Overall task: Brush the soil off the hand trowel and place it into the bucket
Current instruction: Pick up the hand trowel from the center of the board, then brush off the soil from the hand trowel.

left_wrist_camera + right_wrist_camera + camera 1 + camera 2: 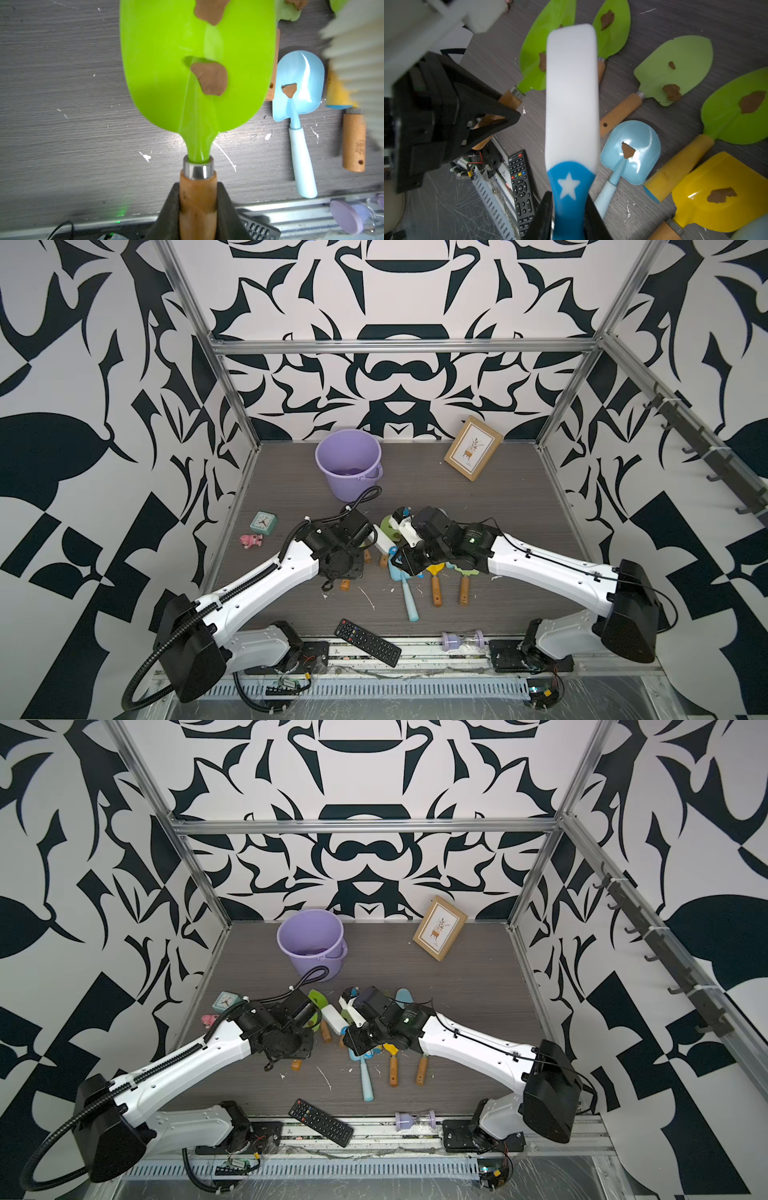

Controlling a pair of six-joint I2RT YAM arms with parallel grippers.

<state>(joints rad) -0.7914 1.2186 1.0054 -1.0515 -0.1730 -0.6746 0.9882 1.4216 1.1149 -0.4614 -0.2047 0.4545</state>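
Two brown soil clumps (209, 79) sit on the green trowel (166, 62).

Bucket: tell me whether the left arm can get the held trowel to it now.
Probably yes: the bucket stands just beyond the left gripper, its mouth open, with only the arm's own cable between.

Left tool (197, 199) and right tool (569, 209) clamped (both facing inward)

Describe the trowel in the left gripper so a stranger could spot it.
In front of the lilac bucket, both arms meet over a cluster of trowels. Several are green with wooden handles and soil clumps; this green trowel is the only one clamped by its handle in the left gripper.
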